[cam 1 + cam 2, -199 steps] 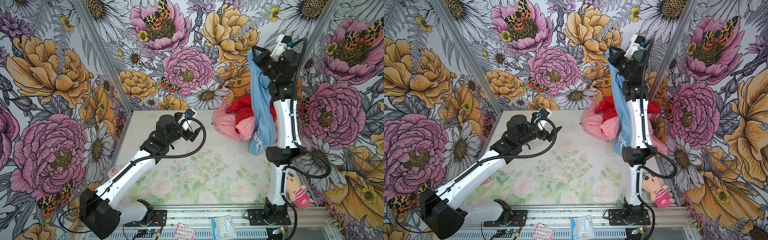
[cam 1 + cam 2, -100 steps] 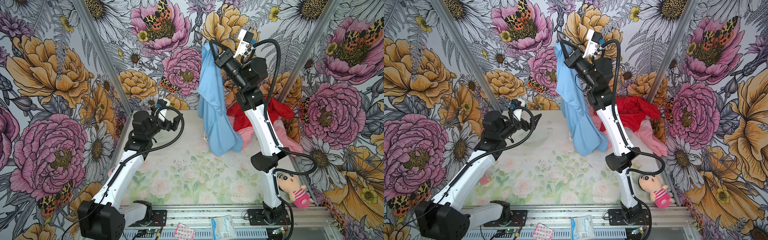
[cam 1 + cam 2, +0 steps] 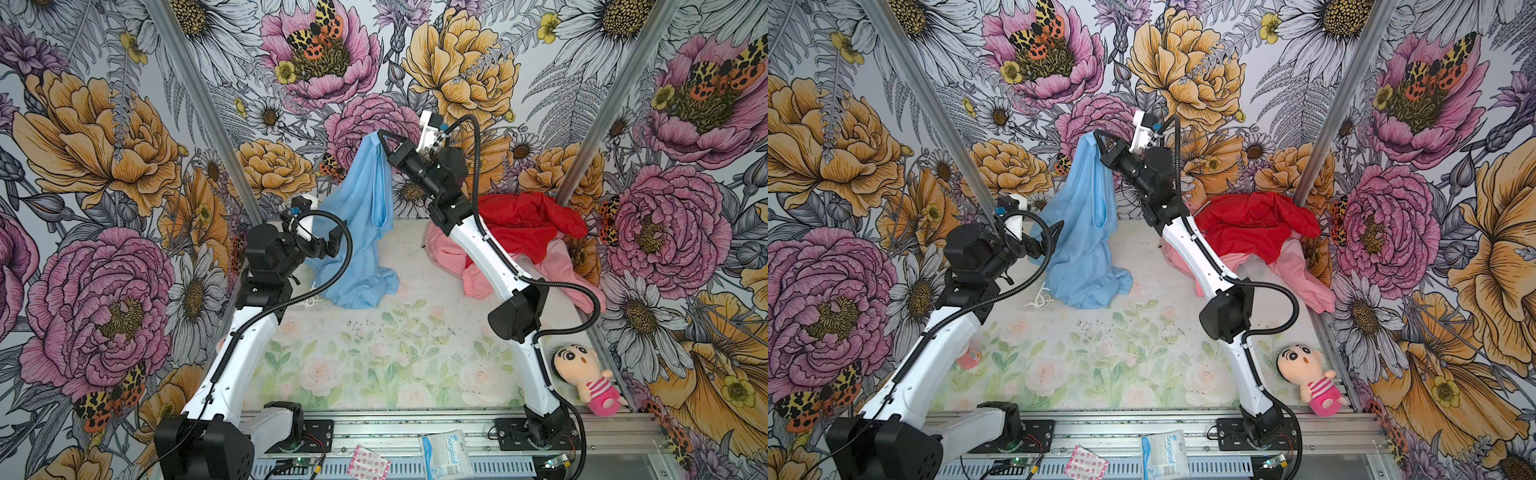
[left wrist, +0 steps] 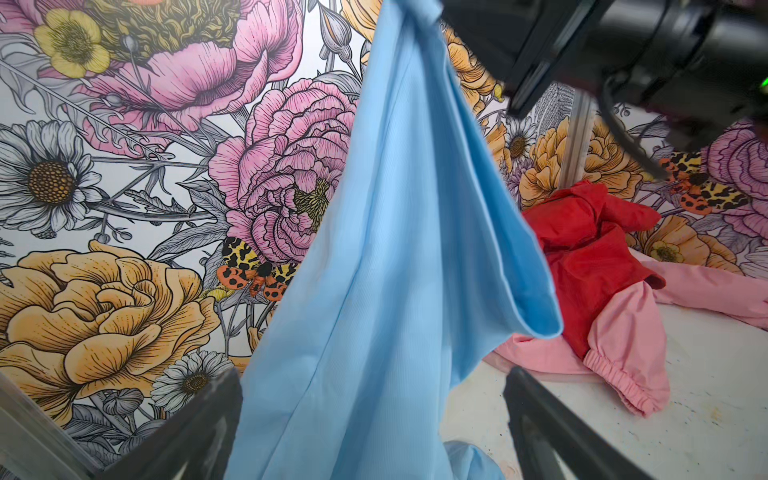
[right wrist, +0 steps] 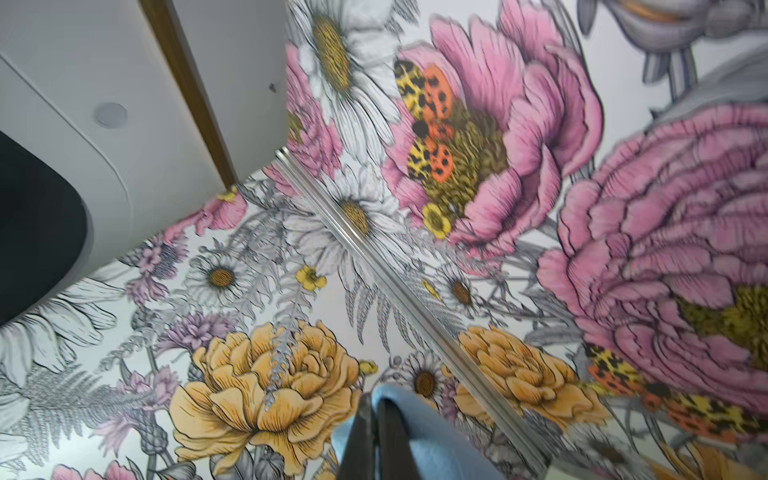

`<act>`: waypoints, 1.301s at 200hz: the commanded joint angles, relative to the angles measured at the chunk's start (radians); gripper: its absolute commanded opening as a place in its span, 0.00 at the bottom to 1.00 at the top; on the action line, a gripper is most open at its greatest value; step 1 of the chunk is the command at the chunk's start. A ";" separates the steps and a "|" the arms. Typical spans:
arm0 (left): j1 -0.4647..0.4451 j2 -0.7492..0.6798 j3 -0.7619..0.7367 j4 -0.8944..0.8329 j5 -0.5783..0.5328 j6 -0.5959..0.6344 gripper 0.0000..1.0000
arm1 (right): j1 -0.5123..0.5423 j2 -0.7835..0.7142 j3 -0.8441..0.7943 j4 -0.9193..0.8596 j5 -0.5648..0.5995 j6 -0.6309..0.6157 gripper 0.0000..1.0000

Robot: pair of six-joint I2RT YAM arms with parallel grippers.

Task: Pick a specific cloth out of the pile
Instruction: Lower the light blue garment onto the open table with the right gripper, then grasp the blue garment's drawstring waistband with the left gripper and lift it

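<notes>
Left of centre in both top views, the cloth [image 3: 357,232] hangs apart from the pile [image 3: 523,224].
Your left gripper [image 3: 322,246] stands wide open and grips nothing, with blue folds hanging between its fingers. The cloth's hem rests on the table [image 3: 374,353]. Higher up, your right gripper [image 3: 380,135] is clamped tight on the cloth's top corner. The red and pink pile lies at the back right.

The cloth [image 4: 395,249] is matt, finely ribbed soft fabric (the red garment [image 4: 590,249] looks thinner and faintly glossier).
</notes>
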 commanded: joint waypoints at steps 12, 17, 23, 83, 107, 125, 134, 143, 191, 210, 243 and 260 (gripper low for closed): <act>0.009 -0.003 -0.009 -0.011 -0.101 0.032 0.99 | 0.007 0.033 -0.249 0.056 -0.177 0.006 0.08; 0.009 0.004 -0.006 -0.018 -0.134 0.034 0.99 | 0.006 0.019 -0.304 0.072 -0.188 0.000 0.16; 0.009 0.013 0.002 -0.029 -0.183 0.034 0.99 | 0.004 -0.015 -0.409 0.103 -0.192 -0.006 0.26; 0.028 0.297 0.325 -0.542 -0.733 -0.198 0.99 | -0.039 -0.466 -1.191 0.083 -0.050 -0.187 0.76; 0.021 0.305 0.264 -0.642 -0.696 -0.396 0.95 | -0.016 -0.641 -1.317 -0.103 0.042 -0.349 0.79; 0.042 0.253 0.107 -0.580 -0.597 -0.575 0.89 | 0.025 -0.738 -1.371 -0.204 0.110 -0.488 0.79; 0.052 0.232 0.033 -0.526 -0.540 -0.637 0.86 | 0.042 -0.773 -1.406 -0.204 0.123 -0.528 0.79; 0.061 0.221 -0.022 -0.486 -0.518 -0.680 0.83 | 0.061 -0.804 -1.448 -0.192 0.134 -0.557 0.79; 0.118 0.315 -0.094 -0.415 -0.376 -0.797 0.76 | 0.105 -0.859 -1.629 -0.039 0.061 -0.515 0.79; 0.118 0.382 -0.069 -0.412 -0.360 -0.779 0.74 | 0.126 -0.864 -1.672 0.021 0.053 -0.475 0.79; 0.081 0.512 -0.009 -0.446 -0.356 -0.775 0.69 | 0.161 -0.870 -1.682 0.036 0.053 -0.464 0.79; 0.053 0.543 -0.016 -0.443 -0.430 -0.801 0.67 | 0.162 -0.877 -1.681 0.040 0.039 -0.455 0.80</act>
